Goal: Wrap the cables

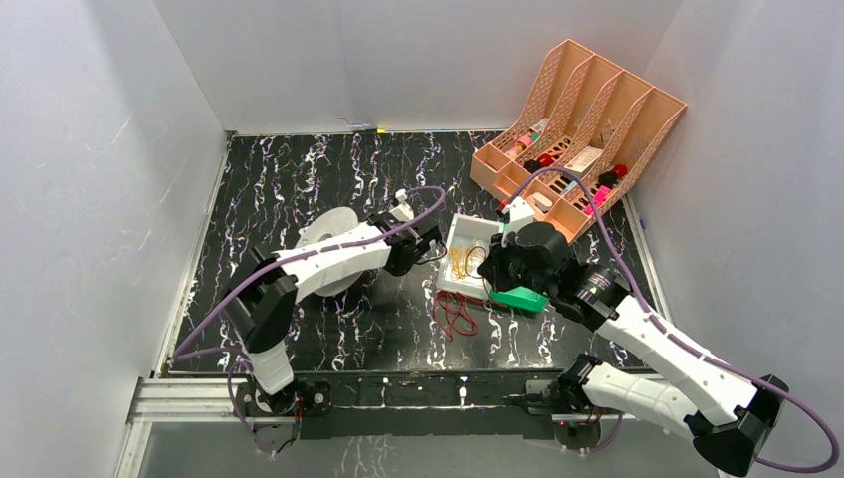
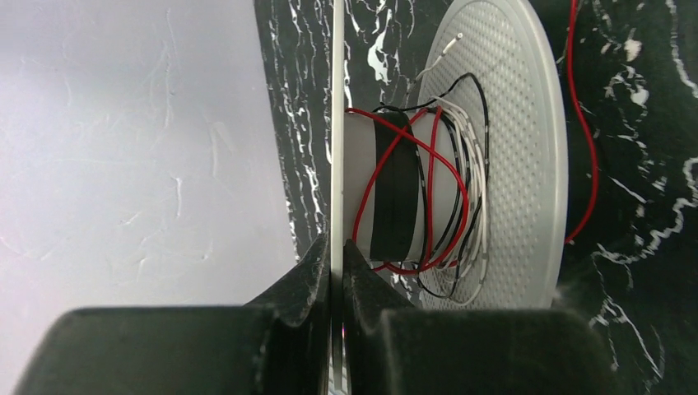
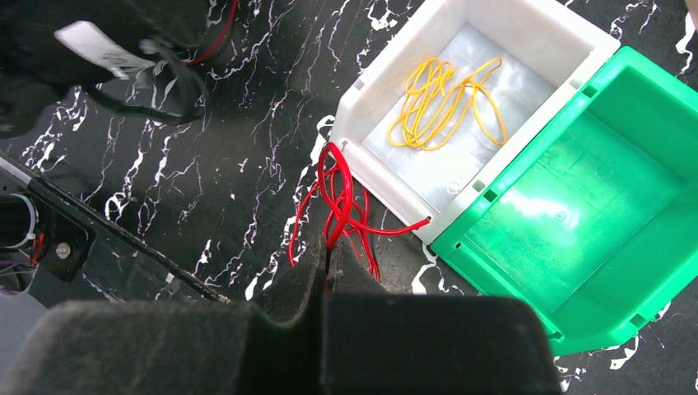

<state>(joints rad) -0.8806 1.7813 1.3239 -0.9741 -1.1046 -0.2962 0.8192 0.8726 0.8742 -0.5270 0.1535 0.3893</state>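
No text, brand, number or sign can be read in any view. The white tag (image 3: 89, 43) at the top left of the right wrist view is blurred, with no print that can be made out. In the top view, the labels on the small items (image 1: 585, 157) in the peach rack (image 1: 557, 80) are too small to read.

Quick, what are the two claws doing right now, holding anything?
Left gripper: jaws closed on the thin rim of the white cable spool.
Right gripper: jaws closed on the red cable.
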